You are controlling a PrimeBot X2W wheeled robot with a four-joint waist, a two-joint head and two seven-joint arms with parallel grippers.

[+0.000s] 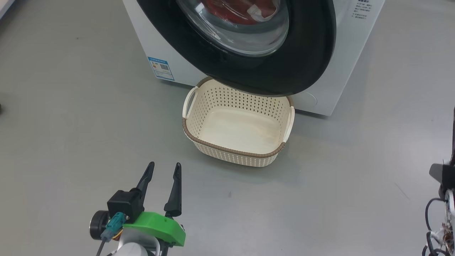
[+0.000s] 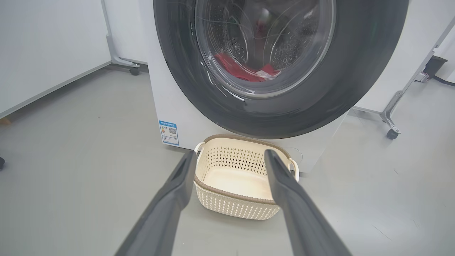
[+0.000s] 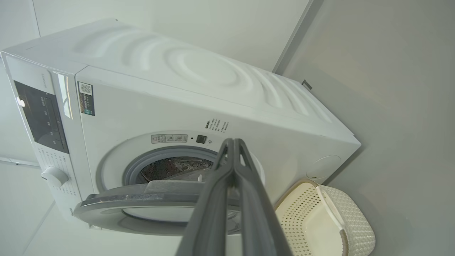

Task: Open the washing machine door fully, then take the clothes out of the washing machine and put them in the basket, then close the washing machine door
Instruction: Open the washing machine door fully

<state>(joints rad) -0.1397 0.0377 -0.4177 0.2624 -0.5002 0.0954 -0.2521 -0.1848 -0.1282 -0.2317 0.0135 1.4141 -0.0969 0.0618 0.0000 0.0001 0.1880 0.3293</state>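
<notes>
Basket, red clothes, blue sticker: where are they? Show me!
basket [image 1: 238, 131]: head view, its bare inside bottom.
clothes [image 2: 234, 71]: left wrist view, middle of the red heap.
blue sticker [image 1: 161, 68]: head view, the sticker's middle.

The basket [image 1: 237, 129] stands on the floor [image 1: 71, 124] before the washing machine [image 1: 160, 39], its far rim under the washing machine door [image 1: 309, 46]. The clothes [image 1: 227, 9] show red behind its glass. The left pincer [image 1: 165, 165] is spread.

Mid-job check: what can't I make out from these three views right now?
- Head view: clothes seen only through the washing machine door glass and cut by the top edge; count unclear.
- Head view: part of the far rim of the basket is hidden under the door.
- Right wrist view: the shut right end effector covers part of the drum opening.
- Head view: blue sticker print too small to read.
</notes>
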